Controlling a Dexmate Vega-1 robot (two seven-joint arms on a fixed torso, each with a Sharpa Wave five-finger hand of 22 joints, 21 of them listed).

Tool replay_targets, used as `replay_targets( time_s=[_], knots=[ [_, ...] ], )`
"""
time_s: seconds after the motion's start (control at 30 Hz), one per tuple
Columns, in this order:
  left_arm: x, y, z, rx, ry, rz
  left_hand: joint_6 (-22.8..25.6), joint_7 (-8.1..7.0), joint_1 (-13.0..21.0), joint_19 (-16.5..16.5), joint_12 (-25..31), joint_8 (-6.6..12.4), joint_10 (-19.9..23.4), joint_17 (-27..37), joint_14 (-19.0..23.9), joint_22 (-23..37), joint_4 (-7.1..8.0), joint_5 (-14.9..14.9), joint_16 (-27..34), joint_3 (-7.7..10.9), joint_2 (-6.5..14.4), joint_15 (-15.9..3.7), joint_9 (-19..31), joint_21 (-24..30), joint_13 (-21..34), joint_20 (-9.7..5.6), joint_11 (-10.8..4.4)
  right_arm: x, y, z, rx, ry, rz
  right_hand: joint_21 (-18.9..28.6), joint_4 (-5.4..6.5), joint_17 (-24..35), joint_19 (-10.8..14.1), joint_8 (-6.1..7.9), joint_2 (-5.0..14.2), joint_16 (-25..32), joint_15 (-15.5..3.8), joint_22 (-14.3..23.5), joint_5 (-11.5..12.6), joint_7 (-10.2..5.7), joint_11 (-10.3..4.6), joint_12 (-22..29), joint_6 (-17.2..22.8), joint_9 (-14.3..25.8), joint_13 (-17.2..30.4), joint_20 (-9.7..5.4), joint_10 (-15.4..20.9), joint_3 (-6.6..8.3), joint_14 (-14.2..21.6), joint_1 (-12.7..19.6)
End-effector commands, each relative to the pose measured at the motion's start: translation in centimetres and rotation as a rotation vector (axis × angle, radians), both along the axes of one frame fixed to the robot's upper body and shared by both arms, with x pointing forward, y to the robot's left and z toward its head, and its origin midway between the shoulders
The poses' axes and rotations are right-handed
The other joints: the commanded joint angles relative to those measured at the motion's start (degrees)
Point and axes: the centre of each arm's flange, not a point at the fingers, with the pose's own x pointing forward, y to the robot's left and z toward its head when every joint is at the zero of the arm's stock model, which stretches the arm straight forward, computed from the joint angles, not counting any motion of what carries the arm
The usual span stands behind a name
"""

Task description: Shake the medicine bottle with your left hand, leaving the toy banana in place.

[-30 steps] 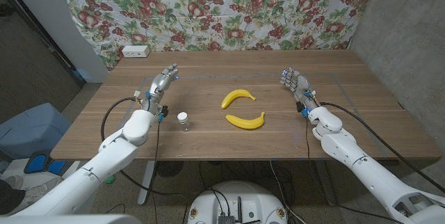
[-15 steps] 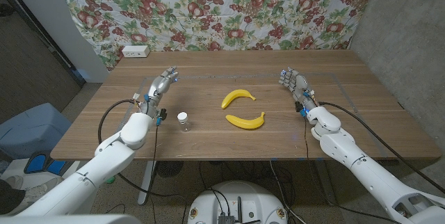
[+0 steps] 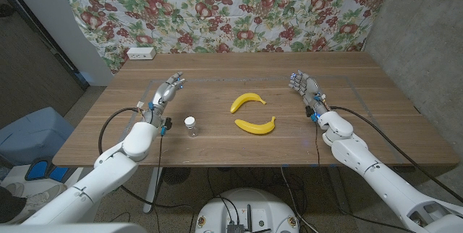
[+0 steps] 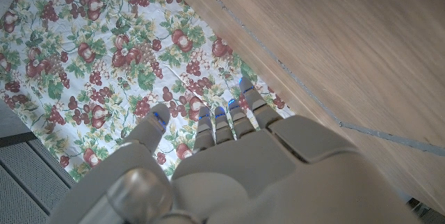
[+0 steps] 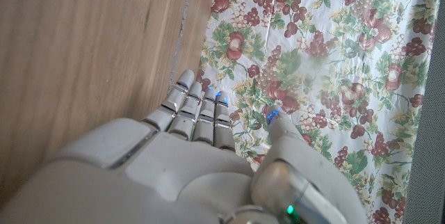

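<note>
Showing from overhead: medicine bottle [image 3: 190, 125] beside empty left robot hand [image 3: 168, 88].

head view high overhead, wrist views close, facing floral cloth [image 4: 83, 57]

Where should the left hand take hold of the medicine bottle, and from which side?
Grip the medicine bottle around its clear body, below the white cap, probably coming from its left, where the open left hand waits. It stands upright and apart from the two toy bananas on its right.
</note>
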Motion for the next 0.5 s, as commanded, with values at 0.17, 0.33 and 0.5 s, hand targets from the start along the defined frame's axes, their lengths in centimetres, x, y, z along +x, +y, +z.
replay_targets(
  time_s=[0.17, 0.33, 0.5],
  knots=[
    [-1.5, 0.0, -1.1, 0.023, 0.009, 0.020, -0.04, -0.36, 0.24, 0.32, -0.32, -0.16, 0.21, 0.09, 0.20, 0.28, -1.34, -0.07, -0.28, -0.31, -0.91, -0.41, 0.23, -0.43, 0.23, -0.13, -0.61, 0.1, 0.6, 0.1, -0.004, -0.001, 0.010, -0.23, -0.45, -0.06, 0.30, 0.06, 0.39, 0.32, 0.29, 0.23, 0.47, -0.19, 0.10, 0.43, 0.60, 0.31, -0.13, 0.20, 0.57, 0.02, 0.04, -0.37],
    [-1.9, -0.1, -1.6, 0.025, 0.021, 0.020, -0.04, -0.41, 0.33, 0.42, -0.30, -0.17, 0.32, 0.09, 0.28, 0.28, -1.72, -0.04, -0.28, -0.43, -0.90, -0.41, 0.23, -0.53, 0.23, -0.17, -0.63, 0.1, 0.8, 0.1, -0.010, -0.001, 0.012, -0.35, -0.52, -0.09, 0.32, 0.05, 0.40, 0.31, 0.39, 0.24, 0.48, -0.23, 0.13, 0.45, 0.60, 0.31, -0.19, 0.22, 0.63, 0.00, 0.00, -0.42],
    [-2.0, -0.1, -2.0, 0.033, 0.032, 0.025, -0.03, -0.58, 0.42, 0.51, -0.33, -0.17, 0.29, 0.10, 0.31, 0.28, -2.04, -0.02, -0.29, -0.53, -0.82, -0.52, 0.23, -0.64, 0.24, -0.25, -0.58, 0.2, 0.9, 0.1, -0.013, -0.002, 0.013, -0.49, -0.58, -0.12, 0.34, 0.04, 0.41, 0.32, 0.48, 0.24, 0.49, -0.19, 0.13, 0.42, 0.60, 0.31, -0.24, 0.27, 0.54, -0.02, -0.01, -0.48]
  ],
)
